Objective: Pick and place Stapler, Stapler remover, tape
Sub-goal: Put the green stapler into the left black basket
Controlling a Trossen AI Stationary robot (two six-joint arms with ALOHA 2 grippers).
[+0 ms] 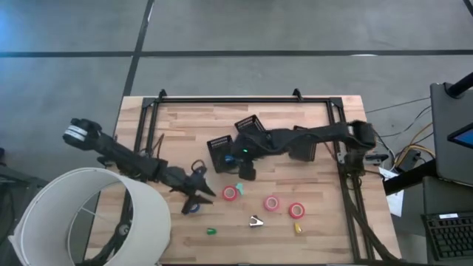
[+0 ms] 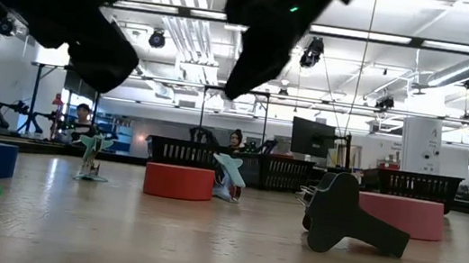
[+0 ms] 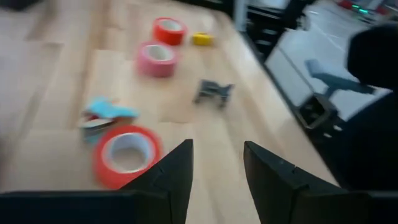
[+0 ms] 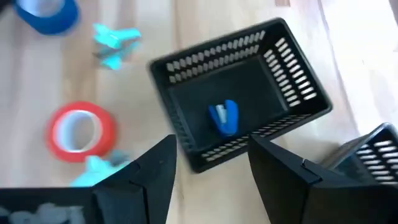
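My left gripper hovers open over the table's near left part, beside the blue tape roll. Its wrist view looks at a red roll, the pink roll, a second red roll and a dark stapler remover. My right gripper is open above the table's middle, over a black mesh bin with a small blue stapler lying on its floor. The red roll and blue roll lie flat beside that bin.
Three black mesh bins stand mid-table. Teal staple removers lie near the red roll. Small green and yellow pieces sit near the front edge. A white lampshade-like drum stands at the near left.
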